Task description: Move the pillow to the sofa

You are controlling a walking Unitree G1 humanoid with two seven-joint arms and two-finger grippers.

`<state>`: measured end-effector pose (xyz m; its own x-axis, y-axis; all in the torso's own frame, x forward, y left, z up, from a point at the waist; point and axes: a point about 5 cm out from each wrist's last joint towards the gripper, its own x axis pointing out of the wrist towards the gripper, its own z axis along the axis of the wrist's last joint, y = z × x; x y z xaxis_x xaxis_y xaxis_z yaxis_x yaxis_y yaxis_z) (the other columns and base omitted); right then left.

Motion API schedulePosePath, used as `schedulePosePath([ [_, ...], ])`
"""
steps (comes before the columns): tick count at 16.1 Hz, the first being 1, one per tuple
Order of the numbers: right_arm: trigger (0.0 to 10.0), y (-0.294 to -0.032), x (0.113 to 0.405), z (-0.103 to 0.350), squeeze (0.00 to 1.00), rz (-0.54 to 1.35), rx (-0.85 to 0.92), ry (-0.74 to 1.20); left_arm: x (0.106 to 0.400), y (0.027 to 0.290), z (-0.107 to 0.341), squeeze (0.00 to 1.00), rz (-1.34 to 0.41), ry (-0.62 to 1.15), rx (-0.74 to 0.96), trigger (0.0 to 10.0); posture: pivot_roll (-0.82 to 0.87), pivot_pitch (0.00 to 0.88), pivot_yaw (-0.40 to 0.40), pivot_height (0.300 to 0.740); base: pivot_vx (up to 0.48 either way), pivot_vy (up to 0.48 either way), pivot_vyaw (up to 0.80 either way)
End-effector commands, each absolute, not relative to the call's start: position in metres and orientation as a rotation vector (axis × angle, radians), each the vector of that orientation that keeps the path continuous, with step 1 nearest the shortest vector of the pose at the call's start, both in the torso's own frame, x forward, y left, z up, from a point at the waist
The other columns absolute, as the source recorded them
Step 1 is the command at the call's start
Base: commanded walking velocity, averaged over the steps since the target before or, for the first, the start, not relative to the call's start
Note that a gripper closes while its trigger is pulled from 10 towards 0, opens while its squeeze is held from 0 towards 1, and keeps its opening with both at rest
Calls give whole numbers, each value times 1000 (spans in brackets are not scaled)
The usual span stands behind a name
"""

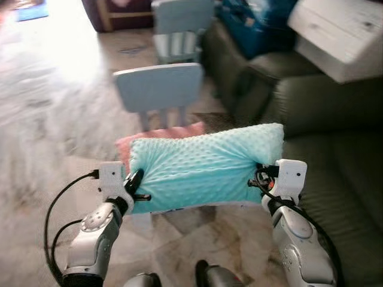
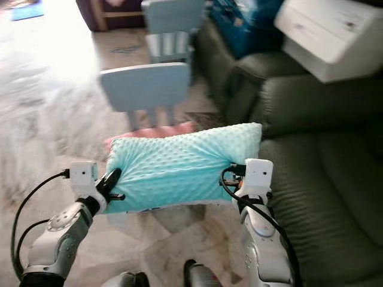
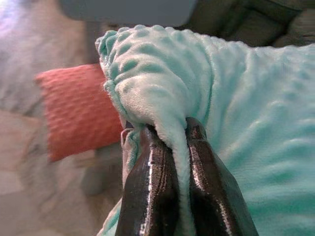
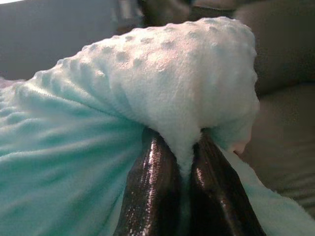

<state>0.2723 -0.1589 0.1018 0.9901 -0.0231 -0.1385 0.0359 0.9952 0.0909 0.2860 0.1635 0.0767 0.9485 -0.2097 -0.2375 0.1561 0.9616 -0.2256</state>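
The pillow (image 1: 203, 166) is a soft mint-green cushion, oblong, covered on its upper side in a plush fabric with small raised dots in even rows. It is held up in the air in front of the robot, stretched between the two arms, its long side running left to right and its right end tilted a little higher and farther than the left. The fabric puckers into folds at both ends where it is pinched. No label, brand or writing can be read on it.

The left pincer (image 3: 170, 147) is closed on a fold of the pillow's left end, the two glossy black fingers (image 3: 150, 191) pressed to either side of the bunched cloth. The right pincer (image 4: 179, 147) grips the right end in the same way, a ridge of fabric squeezed between its fingers (image 4: 152, 191).

Just behind the pillow's left part, a salmon-pink cushion (image 1: 161, 134) peeks out. Farther off stands a pale blue child's chair (image 1: 158, 89), with a second one (image 1: 179, 30) beyond it, on a marbled tile floor (image 1: 48, 119). To the right lies the dark olive sofa (image 1: 335, 173), its seat near and below the pillow's right end. A white box-like thing (image 1: 338, 36) rests on the sofa's far part, with a blue bundle (image 1: 254, 27) to its left.
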Motion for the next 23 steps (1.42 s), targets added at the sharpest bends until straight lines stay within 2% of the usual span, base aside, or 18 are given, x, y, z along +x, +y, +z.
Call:
schedulePosePath([
  [1, 10000, -163, 271, 97, 0, -49, 107, 162, 285, 168, 74, 0, -174, 264, -191, 10000, -122, 179, -42, 740, 0, 0, -769],
  [4, 10000, -164, 271, 96, 0, -59, 114, 170, 287, 167, 76, 0, -203, 258, -208, 10000, -128, 179, -44, 740, 0, 0, -769],
  [8, 10000, -166, 273, 98, 0, -60, 110, 168, 296, 167, 81, 0, -213, 228, -128, 10000, -130, 174, -47, 740, 0, 0, -763],
  [10, 10000, -166, 275, 100, 0, -62, 110, 161, 299, 168, 85, 0, -207, 211, -203, 10000, -131, 170, -46, 740, 0, 0, -763],
  [17, 10000, -166, 276, 101, 0, -65, 116, 153, 300, 166, 87, 0, -236, 192, -179, 10000, -134, 169, -44, 740, 0, -45, -763],
  [19, 10000, -166, 276, 101, 0, -64, 116, 155, 299, 168, 89, 0, -215, 166, -269, 10000, -135, 171, -43, 740, 0, 0, -769],
  [23, 10000, -166, 275, 100, 0, -64, 116, 157, 300, 168, 89, 0, -226, 169, -255, 10000, -135, 173, -41, 740, 0, 0, -763],
])
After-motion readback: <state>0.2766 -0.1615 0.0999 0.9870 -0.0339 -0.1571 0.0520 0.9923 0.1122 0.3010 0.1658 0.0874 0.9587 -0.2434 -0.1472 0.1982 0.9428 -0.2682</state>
